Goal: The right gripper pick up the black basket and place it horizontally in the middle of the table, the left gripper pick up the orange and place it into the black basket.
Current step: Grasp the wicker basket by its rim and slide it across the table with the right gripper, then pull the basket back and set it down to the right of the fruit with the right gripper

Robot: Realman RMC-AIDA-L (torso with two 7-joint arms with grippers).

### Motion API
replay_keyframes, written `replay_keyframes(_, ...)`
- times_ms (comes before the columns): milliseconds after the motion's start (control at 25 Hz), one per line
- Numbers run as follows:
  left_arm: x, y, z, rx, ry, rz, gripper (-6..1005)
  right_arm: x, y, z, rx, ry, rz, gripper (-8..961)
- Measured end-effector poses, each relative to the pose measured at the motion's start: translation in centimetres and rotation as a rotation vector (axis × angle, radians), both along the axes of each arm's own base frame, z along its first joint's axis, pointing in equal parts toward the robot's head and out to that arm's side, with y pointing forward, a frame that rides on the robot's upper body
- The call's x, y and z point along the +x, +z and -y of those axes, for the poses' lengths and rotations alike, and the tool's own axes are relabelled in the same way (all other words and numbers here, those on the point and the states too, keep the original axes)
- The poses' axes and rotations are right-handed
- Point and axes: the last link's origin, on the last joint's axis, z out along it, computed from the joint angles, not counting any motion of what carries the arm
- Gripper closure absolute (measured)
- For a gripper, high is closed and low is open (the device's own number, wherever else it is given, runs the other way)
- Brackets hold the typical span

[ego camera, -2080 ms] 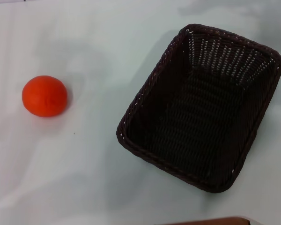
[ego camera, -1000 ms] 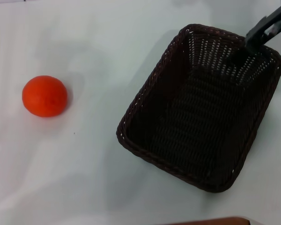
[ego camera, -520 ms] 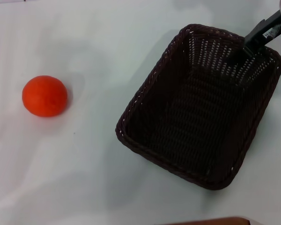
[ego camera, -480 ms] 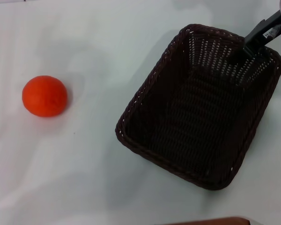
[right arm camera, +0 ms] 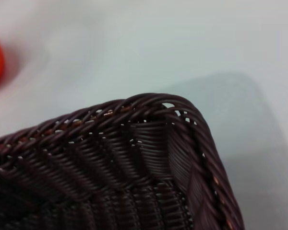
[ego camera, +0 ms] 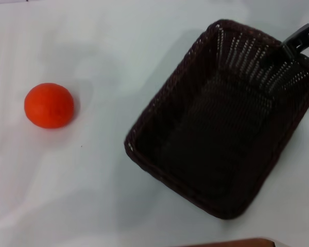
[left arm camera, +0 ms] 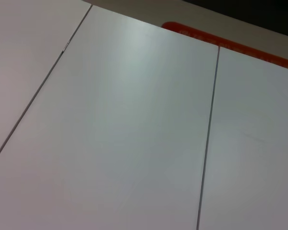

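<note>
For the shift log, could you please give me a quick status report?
Right tool at far rim of dark woven wicker basket. Left tool out of view. Round orange fruit on white table, apart from basket. Nothing between them.

Only the right gripper [ego camera: 291,47] shows in the head view, a slim black finger with a white label reaching in from about two o'clock, tip pointing toward eight o'clock. The left arm is out of that view.
</note>
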Motion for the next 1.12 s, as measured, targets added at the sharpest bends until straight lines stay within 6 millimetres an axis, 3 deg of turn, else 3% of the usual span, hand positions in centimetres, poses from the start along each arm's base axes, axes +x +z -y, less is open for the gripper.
replay_keyframes(560, 0.4, -0.3, -1.3, -0.024, -0.007, 0.004, 190, 3.6, 2.1, 0.6, 0.282, -0.194, -0.415, 744)
replay_keyframes(720, 0.5, -0.4, -1.4, -0.026, -0.010, 0.005, 191, 4.9, 1.7, 0.4, 0.376, -0.299, -0.460, 733)
replay_keyframes(1120, 0.3, -0.3, -1.3, -0.027, -0.003, 0.003, 191, 4.8, 0.1, 1.0, 0.349, -0.449, -0.564, 704)
